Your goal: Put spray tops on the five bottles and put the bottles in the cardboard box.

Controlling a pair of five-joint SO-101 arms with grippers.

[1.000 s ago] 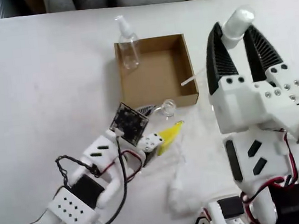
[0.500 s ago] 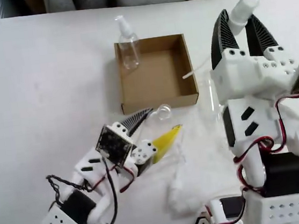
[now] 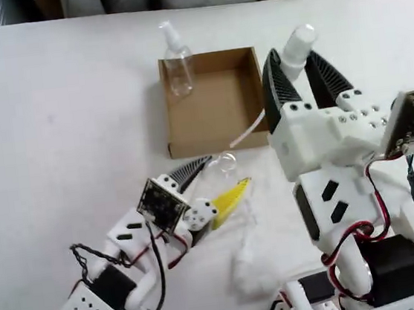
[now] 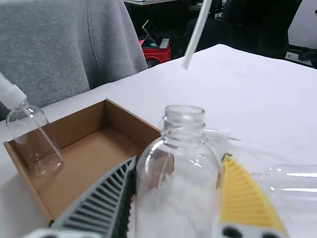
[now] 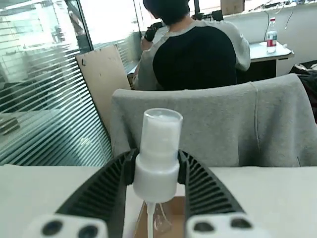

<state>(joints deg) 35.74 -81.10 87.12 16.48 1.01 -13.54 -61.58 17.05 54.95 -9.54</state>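
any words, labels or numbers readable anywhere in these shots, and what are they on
None can be read.
The clear plastic bottle, the white spray top and the brown cardboard box bear no print.
The label on the small bottle on the far desk is too small to read.

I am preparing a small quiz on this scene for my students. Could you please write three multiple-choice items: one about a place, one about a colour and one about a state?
1. Where is the capped bottle? A. in the cardboard box; B. on a chair; C. lying outside the box.
2. What colour is the left gripper's lighter finger? A. red; B. yellow; C. green.
3. How is the held bottle in that gripper? A. capped; B. lying flat; C. upright, neck open.
Answers: 1 A, it stands in a corner of the box. 2 B, the high view shows it yellow. 3 C, its neck is bare, and a spray top sits in the right gripper.
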